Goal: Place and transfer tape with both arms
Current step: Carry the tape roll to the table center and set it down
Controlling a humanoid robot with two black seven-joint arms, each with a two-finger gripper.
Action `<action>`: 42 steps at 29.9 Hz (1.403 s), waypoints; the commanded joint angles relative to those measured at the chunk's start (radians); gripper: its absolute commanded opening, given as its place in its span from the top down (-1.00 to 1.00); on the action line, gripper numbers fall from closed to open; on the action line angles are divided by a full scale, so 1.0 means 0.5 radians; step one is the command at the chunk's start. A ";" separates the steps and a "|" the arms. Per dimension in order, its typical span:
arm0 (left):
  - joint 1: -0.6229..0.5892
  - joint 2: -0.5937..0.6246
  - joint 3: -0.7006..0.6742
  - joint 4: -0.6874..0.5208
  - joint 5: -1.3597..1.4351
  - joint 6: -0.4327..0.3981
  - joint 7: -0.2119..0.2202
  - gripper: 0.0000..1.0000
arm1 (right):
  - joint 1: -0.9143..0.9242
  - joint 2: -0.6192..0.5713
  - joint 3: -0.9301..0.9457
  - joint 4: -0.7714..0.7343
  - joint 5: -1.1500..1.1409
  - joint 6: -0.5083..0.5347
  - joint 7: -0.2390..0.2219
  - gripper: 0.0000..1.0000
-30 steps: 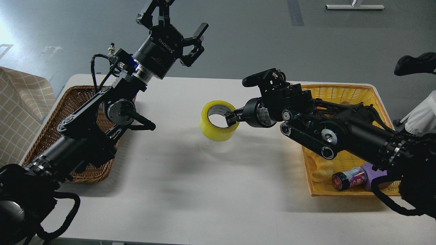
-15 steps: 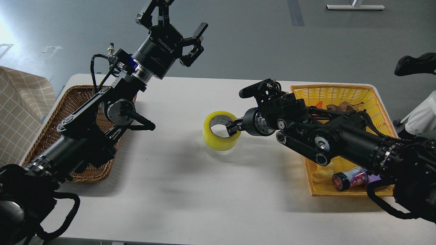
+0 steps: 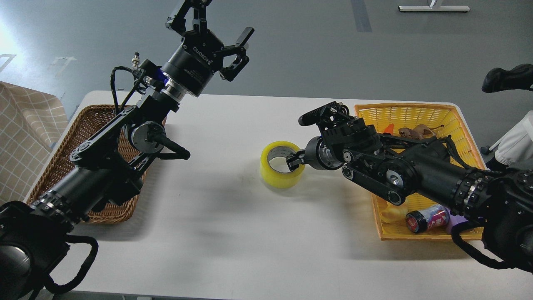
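The tape (image 3: pixel 280 171), a yellow roll with a grey core, stands on its flat side near the middle of the white table (image 3: pixel 233 233), and seems to touch it. My right gripper (image 3: pixel 294 161) comes in from the right and is shut on the roll's right wall, with one finger inside the core. My left gripper (image 3: pixel 214 26) is open and empty, raised high above the table's far left part, well away from the tape.
A brown wicker basket (image 3: pixel 66 158) lies at the left under my left arm. A yellow basket (image 3: pixel 416 114) at the right holds a can (image 3: pixel 428 219), a yellow toy, a purple block and small items. A checked cloth (image 3: pixel 25 137) hangs at the far left.
My right gripper has lowered the tape and carried it a little to the right, from tilted in the air to level at the table. The left arm has not moved.
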State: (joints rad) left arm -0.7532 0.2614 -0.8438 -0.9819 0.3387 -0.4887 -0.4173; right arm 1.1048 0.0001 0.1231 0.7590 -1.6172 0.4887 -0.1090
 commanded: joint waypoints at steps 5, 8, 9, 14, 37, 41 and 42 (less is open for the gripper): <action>0.000 -0.004 0.000 -0.003 0.001 0.000 0.000 -0.95 | -0.007 0.000 0.002 -0.002 0.004 0.000 0.000 0.86; 0.000 -0.004 0.000 -0.006 0.001 0.000 0.000 -0.95 | -0.010 0.000 0.002 -0.002 0.004 0.000 0.000 0.77; 0.000 -0.004 0.003 -0.003 0.001 0.000 0.000 -0.95 | -0.013 0.000 0.005 -0.002 0.004 0.000 0.000 0.75; 0.000 -0.001 0.003 -0.006 0.001 0.000 0.000 -0.95 | -0.019 0.000 0.005 -0.005 0.004 0.000 0.000 0.59; 0.000 -0.001 0.003 -0.006 0.001 0.000 0.000 -0.95 | -0.004 0.000 0.070 0.001 0.031 0.000 -0.006 -0.89; 0.000 -0.001 0.006 -0.003 0.001 0.000 0.003 -0.95 | 0.009 0.000 0.076 0.016 0.034 0.000 -0.006 -0.90; 0.003 -0.001 0.009 -0.003 0.001 0.000 0.003 -0.95 | 0.012 0.000 0.085 0.016 0.034 0.000 -0.012 -0.90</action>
State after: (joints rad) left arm -0.7532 0.2608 -0.8423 -0.9840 0.3388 -0.4887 -0.4171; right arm 1.1071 -0.0001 0.1589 0.7631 -1.6004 0.4887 -0.1119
